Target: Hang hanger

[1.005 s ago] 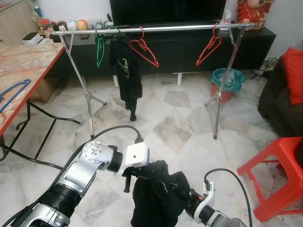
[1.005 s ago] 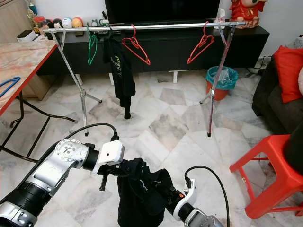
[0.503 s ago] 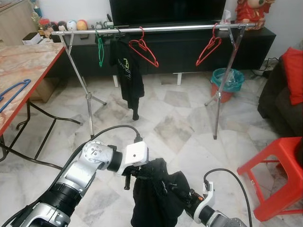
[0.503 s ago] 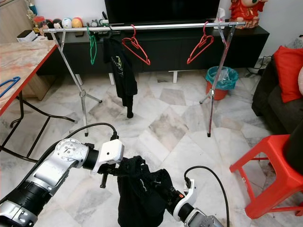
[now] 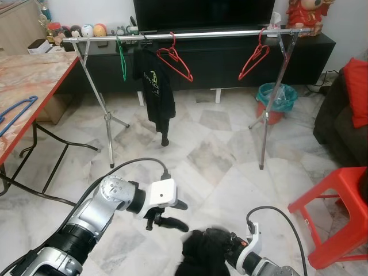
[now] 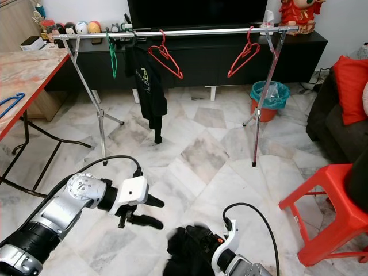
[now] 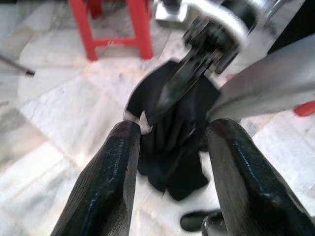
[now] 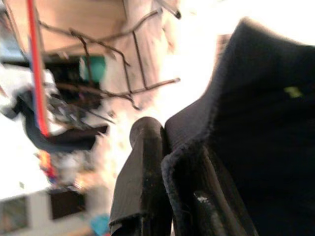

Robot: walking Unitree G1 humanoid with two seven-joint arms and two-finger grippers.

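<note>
Left tool: your left arm reaches forward low over the marble floor; its two black fingers stand wide apart with nothing between them.
Right tool: low at the near edge of your view, clamped on the black garment; in the right wrist view one black finger presses against the cloth's folded edge.
Black garment: bunched in a heap at the right tool, just beyond the left tool's fingertips and not touching them. You cannot tell whether a hanger is inside it.
Clothes rail: a steel bar on crossed legs, well ahead of you, in front of the dark TV cabinet.
On the rail: a green hanger near its left end, a black T-shirt beside it, then a red hanger, and a second red hanger near the right end.
Desk: on your left, orange-topped, with a blue hanger lying on it.
Red stool: on your right, near the right arm.
Teal bin: behind the rail's right leg.
</note>
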